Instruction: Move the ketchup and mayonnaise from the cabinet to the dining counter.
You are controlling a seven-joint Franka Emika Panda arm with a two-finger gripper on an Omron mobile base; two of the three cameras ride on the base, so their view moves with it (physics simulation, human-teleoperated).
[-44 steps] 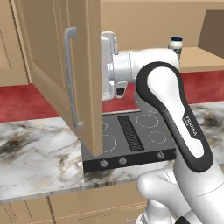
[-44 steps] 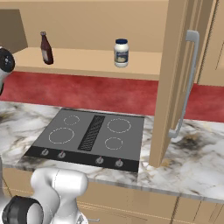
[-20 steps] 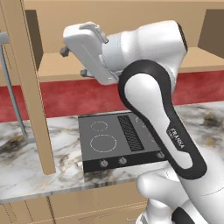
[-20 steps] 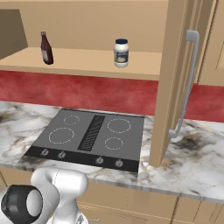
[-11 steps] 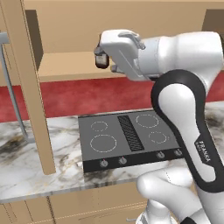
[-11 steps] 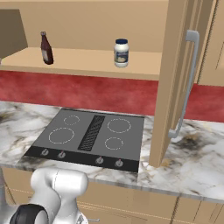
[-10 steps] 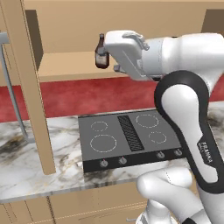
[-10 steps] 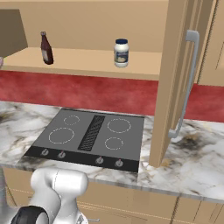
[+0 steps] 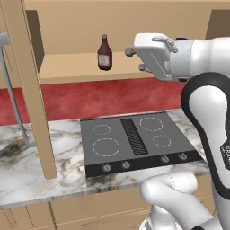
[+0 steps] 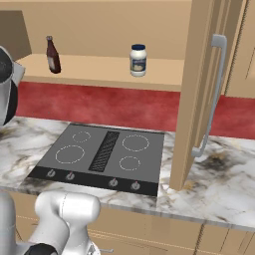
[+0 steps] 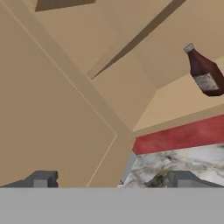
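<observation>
The cabinet stands open, both doors swung wide, and its lower shelf carries the two things to be moved. The ketchup stands upright near the shelf's left end, close to the front edge. The mayonnaise stands upright well apart from it, nearer the right end of the shelf, also near the front edge.

The end effector hangs in front of the shelf, to the right of the ketchup and at about its height, not touching it. Its fingers are spread wide with nothing between them. In the hand view the ketchup sits tilted toward the upper right.

Below, a black cooktop is set into the marble bench, with a red wall strip behind it.
</observation>
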